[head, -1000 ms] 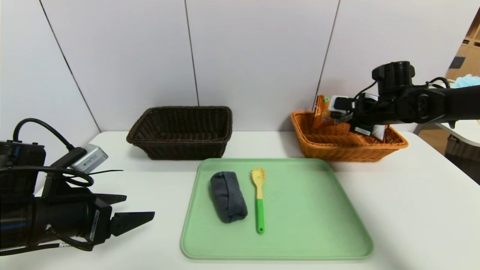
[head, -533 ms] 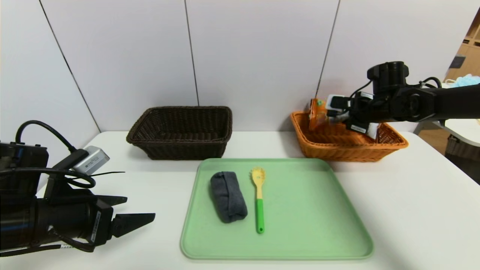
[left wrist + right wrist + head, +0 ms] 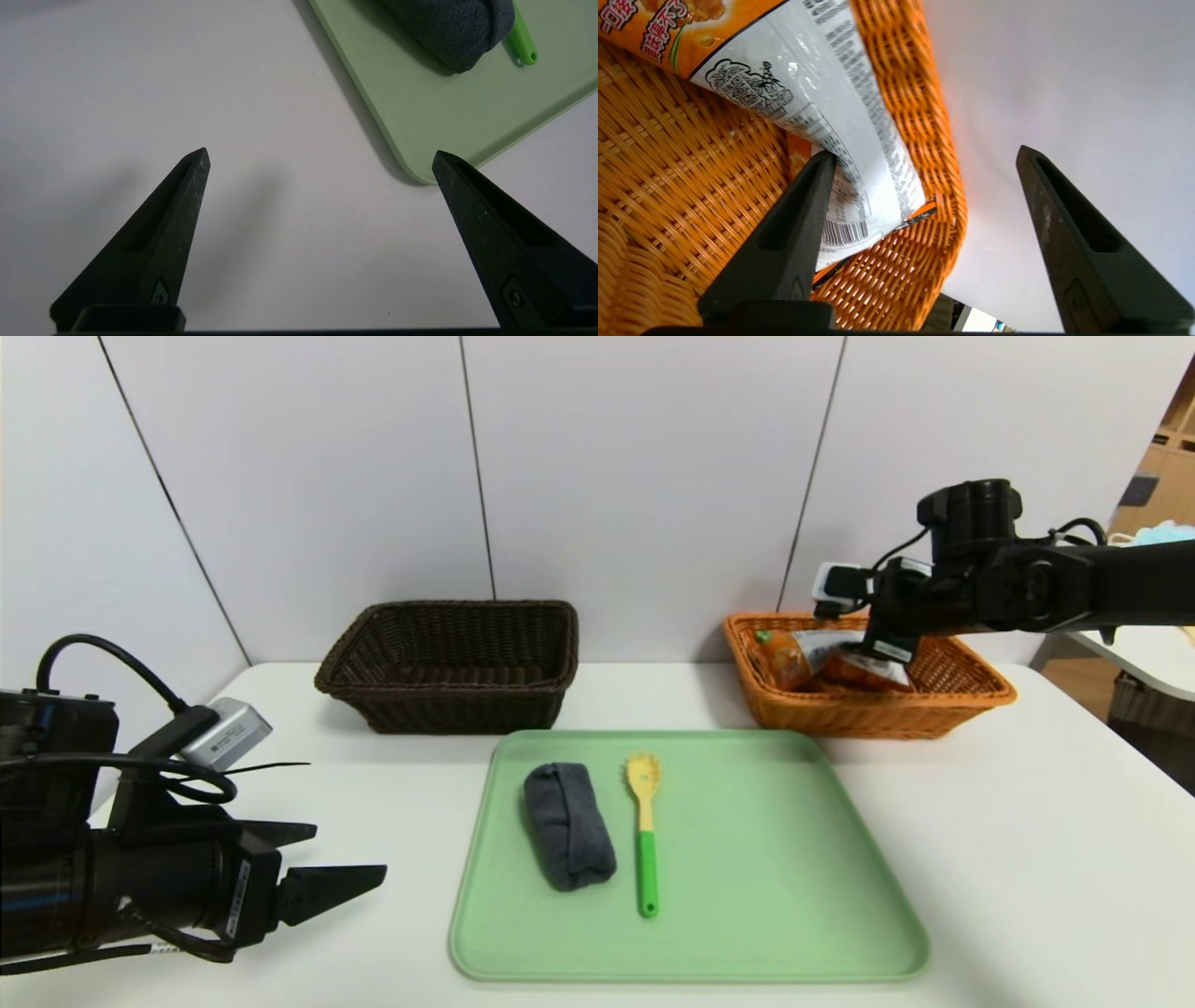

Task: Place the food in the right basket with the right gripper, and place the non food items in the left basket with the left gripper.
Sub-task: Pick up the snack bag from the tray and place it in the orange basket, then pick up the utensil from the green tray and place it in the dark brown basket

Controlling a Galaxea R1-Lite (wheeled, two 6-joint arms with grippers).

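The orange snack bag point(image 3: 801, 658) point(image 3: 817, 88) lies inside the orange-tan right basket point(image 3: 971, 698) point(image 3: 920, 93), its white printed back showing. My right gripper point(image 3: 868, 649) point(image 3: 927, 153) hangs open just above the bag; one finger point(image 3: 794, 233) is beside the barcode end and nothing is held. The dark grey rolled cloth point(image 3: 568, 838) point(image 3: 448, 28) and the yellow spoon-fork with green handle point(image 3: 644, 845) point(image 3: 523, 44) lie side by side on the green tray. The dark brown left basket point(image 3: 457, 705) stands at the back left. My left gripper point(image 3: 347, 849) point(image 3: 321, 153) rests open near the tray's front left corner.
The green tray point(image 3: 766, 859) point(image 3: 444, 116) fills the middle of the white table point(image 3: 1027, 859). Both baskets stand against the back wall panels. A second table edge and a blue object point(image 3: 1162, 537) show at the far right.
My right gripper opened and let go of the snack bag, which dropped from standing upright to lying in the orange-tan basket. The right arm shifted slightly. The left arm stayed put.
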